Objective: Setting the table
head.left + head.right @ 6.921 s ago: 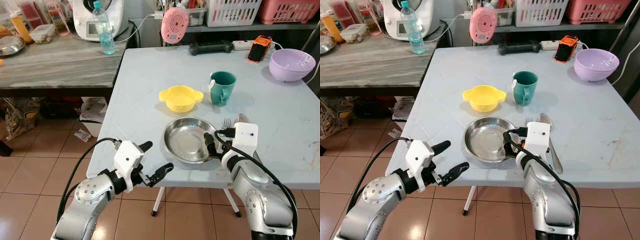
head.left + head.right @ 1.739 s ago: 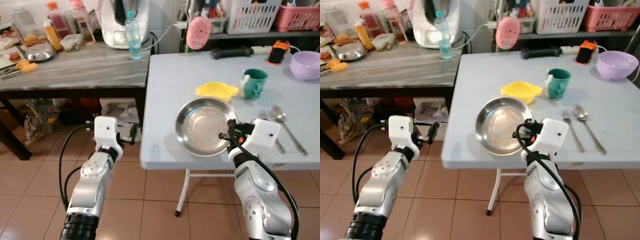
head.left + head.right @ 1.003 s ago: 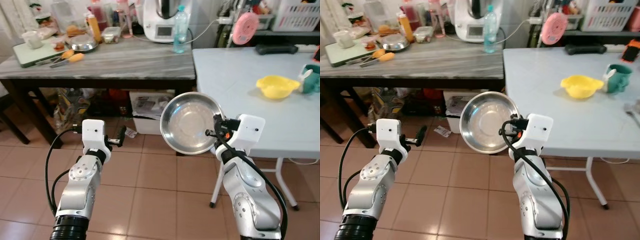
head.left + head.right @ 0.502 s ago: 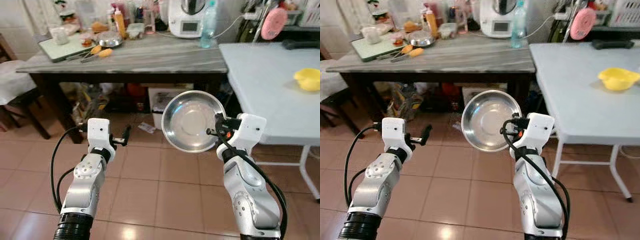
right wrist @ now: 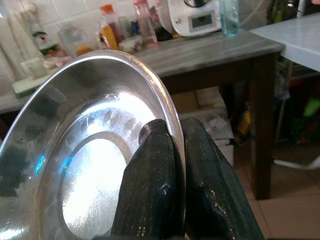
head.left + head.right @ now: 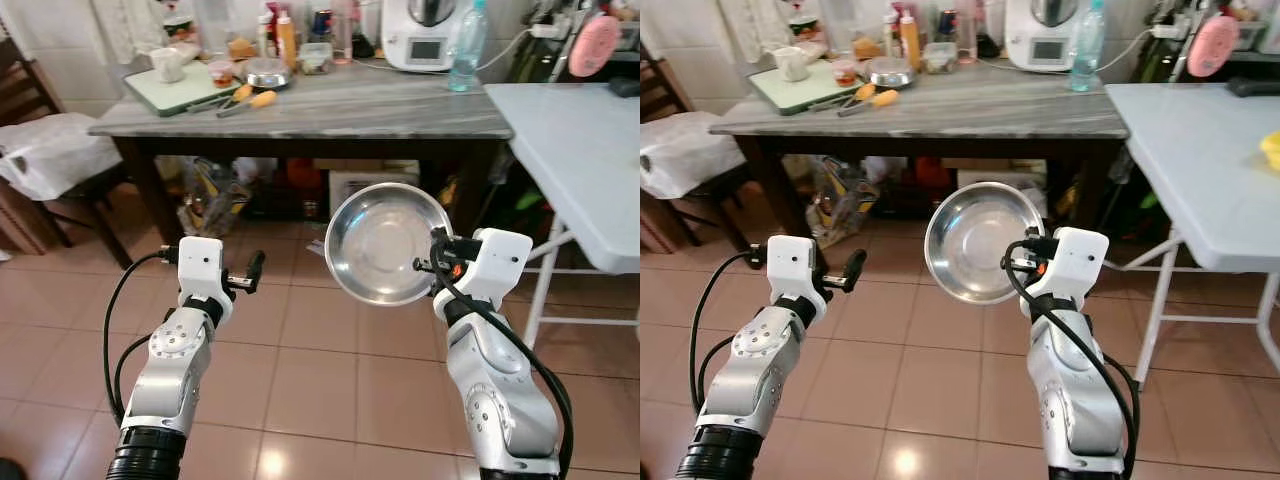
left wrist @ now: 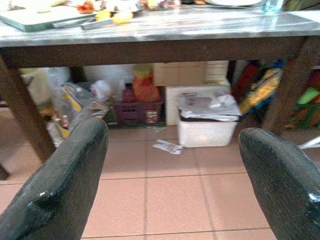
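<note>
Swung well leftward since the earlier frames: white folding counter point(image 6: 585, 140), then square ahead with yellow bowl and green mug on it, now slid off toward 3 o'clock, and a dark grey-topped counter point(image 6: 330, 105) now ahead at 12 o'clock. Steel plate point(image 6: 388, 243) off the white counter and in the air, pinched at its rim by the right tool point(image 5: 172, 165), one finger inside the dish, one behind, hollow face tipped up on edge toward the head camera. Sits just above and left of the right wrist, over bare tiled floor point(image 6: 300, 370), between the two arms and well short of either counter. Left tool point(image 6: 243, 277) spread wide and holding nothing, hanging low at roughly 8 o'clock from the plate, aimed under the grey-topped counter at a white bin point(image 7: 207, 129) and floor clutter. Grey-topped counter crowded along its far side: cutting board point(image 6: 178, 85), bottles, a blender base point(image 6: 430, 35), a water bottle point(image 6: 467, 32); near edge looks bare. Probably carrying the plate to a place setting, destination not yet plain. Key relation: plate at the right arm's tip with the grey-topped counter's near edge dead ahead at 12 o'clock and lower, so any set-down likely calls for stepping closer, lowering, and tipping the plate flat.
</note>
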You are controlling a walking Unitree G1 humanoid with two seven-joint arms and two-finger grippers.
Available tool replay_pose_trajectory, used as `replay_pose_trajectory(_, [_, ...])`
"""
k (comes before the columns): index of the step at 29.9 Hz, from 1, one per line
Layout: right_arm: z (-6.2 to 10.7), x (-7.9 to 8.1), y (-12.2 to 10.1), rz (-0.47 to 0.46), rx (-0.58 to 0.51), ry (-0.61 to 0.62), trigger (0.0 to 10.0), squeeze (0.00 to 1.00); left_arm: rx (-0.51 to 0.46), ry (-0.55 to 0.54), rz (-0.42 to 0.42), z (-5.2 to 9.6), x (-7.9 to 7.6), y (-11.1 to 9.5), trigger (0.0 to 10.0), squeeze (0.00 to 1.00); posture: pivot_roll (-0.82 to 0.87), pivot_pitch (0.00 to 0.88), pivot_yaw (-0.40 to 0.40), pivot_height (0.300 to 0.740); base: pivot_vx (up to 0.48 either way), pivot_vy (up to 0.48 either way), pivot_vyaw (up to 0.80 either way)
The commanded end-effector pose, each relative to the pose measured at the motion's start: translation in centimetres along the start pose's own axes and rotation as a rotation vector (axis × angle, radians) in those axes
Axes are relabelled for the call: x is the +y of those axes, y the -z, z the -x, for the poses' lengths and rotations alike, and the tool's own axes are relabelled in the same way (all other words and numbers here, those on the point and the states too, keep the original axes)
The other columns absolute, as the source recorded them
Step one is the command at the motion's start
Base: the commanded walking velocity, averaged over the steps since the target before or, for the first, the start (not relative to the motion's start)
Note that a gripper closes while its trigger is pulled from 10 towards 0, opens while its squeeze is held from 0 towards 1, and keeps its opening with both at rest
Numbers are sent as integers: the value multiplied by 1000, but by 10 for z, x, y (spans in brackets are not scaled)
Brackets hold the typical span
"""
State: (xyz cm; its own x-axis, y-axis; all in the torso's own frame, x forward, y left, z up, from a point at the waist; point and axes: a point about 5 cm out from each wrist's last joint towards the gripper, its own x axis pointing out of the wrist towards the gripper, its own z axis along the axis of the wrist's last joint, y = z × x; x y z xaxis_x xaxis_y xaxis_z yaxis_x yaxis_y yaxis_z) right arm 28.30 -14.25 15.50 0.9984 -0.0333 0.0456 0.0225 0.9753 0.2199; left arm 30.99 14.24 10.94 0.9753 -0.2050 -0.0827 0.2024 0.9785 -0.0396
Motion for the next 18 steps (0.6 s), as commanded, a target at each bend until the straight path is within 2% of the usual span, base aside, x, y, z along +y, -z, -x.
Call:
replay_pose_trajectory(1, [-1,-1,-3,2,-18,3,10000,0,-13,22,-7,1,-1,-3,10000,0,-34,6,58,740,0,0,0])
replay_pose_trajectory(9, [-1,-1,-2,6,-20,5,10000,0,-14,48,7,-1,-4,-4,10000,0,-43,0,59,740,0,0,0])
replay_pose_trajectory(18, [0,-3,-1,7,-18,12,10000,0,-7,65,7,-1,-7,-3,10000,0,-43,1,62,740,262,0,0])
